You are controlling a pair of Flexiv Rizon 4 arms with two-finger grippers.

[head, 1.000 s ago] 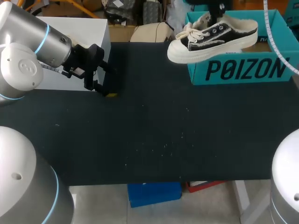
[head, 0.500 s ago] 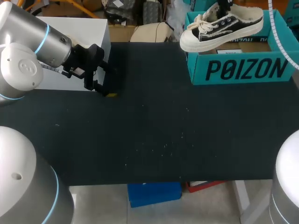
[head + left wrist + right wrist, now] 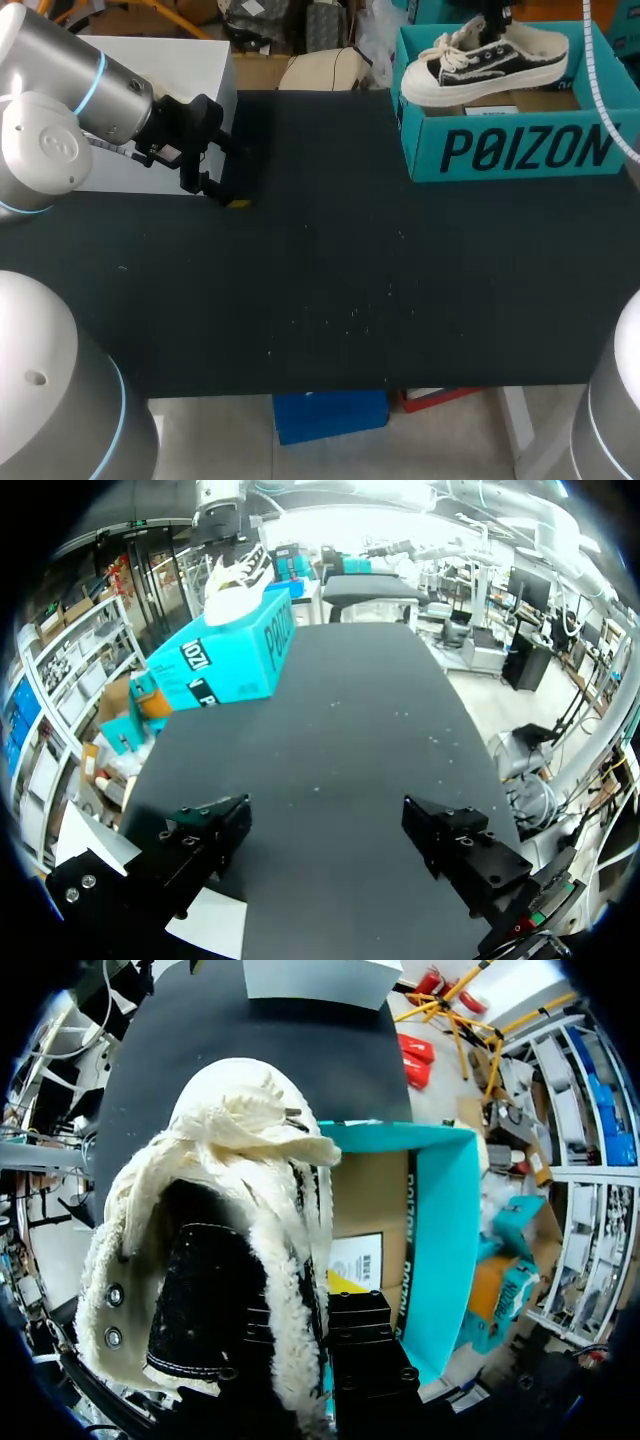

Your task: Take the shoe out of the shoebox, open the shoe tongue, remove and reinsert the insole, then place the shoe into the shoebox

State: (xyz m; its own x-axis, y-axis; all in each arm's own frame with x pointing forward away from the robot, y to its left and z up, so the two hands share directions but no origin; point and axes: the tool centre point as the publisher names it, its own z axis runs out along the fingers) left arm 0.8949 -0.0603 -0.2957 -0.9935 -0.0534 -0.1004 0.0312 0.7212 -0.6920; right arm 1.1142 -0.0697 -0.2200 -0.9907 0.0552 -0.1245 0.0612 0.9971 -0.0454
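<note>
A black low shoe (image 3: 485, 65) with white sole, white laces and cream lining hangs over the open teal shoebox (image 3: 510, 150) at the back right, toe pointing left past the box's left wall. My right gripper (image 3: 495, 18) holds it from above, shut on the shoe's fleecy collar edge. In the right wrist view the shoe (image 3: 215, 1250) fills the space ahead of the right gripper (image 3: 310, 1335), with the shoebox (image 3: 440, 1230) beneath and beside it. My left gripper (image 3: 215, 188) is open and empty at the back left. From it the shoebox (image 3: 225, 660) and shoe (image 3: 235, 580) lie far ahead.
A white box (image 3: 150, 90) stands at the table's back left, just behind my left gripper (image 3: 335, 840). The black table (image 3: 330, 280) stretches between the two arms, with small white specks on it.
My right arm has carried the shoe to the right and back, from beyond the box's left corner to over the shoebox. The left arm has not moved.
</note>
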